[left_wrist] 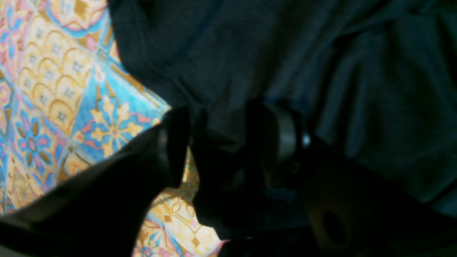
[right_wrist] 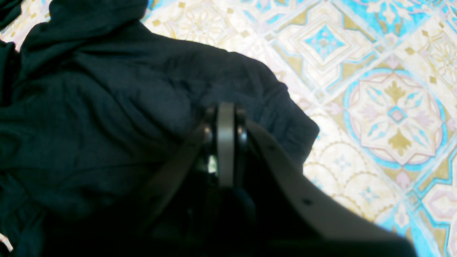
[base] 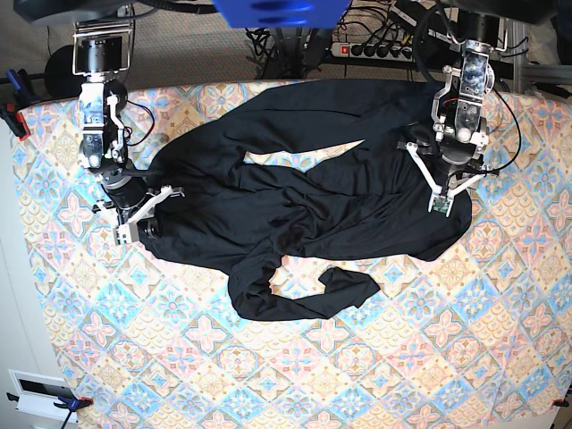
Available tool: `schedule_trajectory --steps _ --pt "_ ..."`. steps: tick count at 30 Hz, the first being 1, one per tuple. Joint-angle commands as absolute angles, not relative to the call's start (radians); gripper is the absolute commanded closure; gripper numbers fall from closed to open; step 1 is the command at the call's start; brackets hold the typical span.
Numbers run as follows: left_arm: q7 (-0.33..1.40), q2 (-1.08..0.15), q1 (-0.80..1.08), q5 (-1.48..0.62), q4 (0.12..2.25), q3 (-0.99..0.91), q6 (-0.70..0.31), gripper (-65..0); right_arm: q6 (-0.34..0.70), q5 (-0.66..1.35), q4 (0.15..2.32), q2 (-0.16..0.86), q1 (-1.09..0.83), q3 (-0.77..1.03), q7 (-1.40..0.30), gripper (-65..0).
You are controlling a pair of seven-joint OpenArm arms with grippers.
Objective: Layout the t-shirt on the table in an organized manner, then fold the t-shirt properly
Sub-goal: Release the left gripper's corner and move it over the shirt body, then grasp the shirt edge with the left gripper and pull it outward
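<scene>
- The t-shirt (base: pixel 304 201) lies crumpled across the far half of the table (base: pixel 375 375), one twisted part trailing toward the middle.
- My right gripper (base: pixel 143 214) sits at the shirt's left-edge side, closed, pinching the fabric there I think, so I can draw it outward.
- My left gripper (base: pixel 444 189) hovers part-open over cloth near the far right corner, holding nothing.

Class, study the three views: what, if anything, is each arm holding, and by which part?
Both sets of jaws sit at the t-shirt: left gripper near one side edge, right gripper at the opposite edge. A firm hold cannot be told.
</scene>
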State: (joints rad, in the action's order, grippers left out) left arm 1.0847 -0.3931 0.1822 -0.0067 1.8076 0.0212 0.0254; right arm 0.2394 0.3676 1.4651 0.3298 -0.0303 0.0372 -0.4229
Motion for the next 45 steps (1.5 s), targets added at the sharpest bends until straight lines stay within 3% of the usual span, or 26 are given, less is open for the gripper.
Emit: schedule_trajectory --steps 1,9,18,21,27,33,40,45 --pt "1.073 -0.400 0.171 0.001 1.793 0.019 0.030 -33.4 0.243 0.375 1.480 0.340 -0.016 0.042 -0.397 0.0" --pt "1.012 -0.403 0.159 -0.001 1.670 0.019 0.028 -34.1 0.243 0.375 1.480 0.317 -0.016 0.042 -0.397 0.0" --pt "0.983 -0.403 0.194 0.005 1.817 0.012 0.030 -6.4 0.243 0.375 1.480 0.315 -0.016 0.042 -0.397 0.0" --pt "0.983 -0.400 0.191 0.005 1.819 0.010 0.031 -1.9 0.243 0.375 1.480 0.315 -0.016 0.042 -0.397 0.0" --pt "0.977 -0.395 0.182 0.002 1.821 -0.050 0.031 -1.0 0.243 0.375 1.480 0.315 -0.027 0.044 -0.397 0.0" --pt "0.975 -0.375 0.033 0.001 1.804 -0.186 0.033 -0.9 0.243 0.375 1.480 0.315 -0.028 0.042 -0.397 0.0" --pt "0.966 -0.283 -0.291 0.005 1.483 -0.321 0.033 -1.3 0.243 0.375 1.481 0.315 -0.028 0.041 -0.397 0.0" --pt "0.762 -0.262 -0.394 0.007 1.210 -0.317 0.033 -1.2 0.243 0.375 1.488 0.315 -0.045 0.041 -0.397 0.0"
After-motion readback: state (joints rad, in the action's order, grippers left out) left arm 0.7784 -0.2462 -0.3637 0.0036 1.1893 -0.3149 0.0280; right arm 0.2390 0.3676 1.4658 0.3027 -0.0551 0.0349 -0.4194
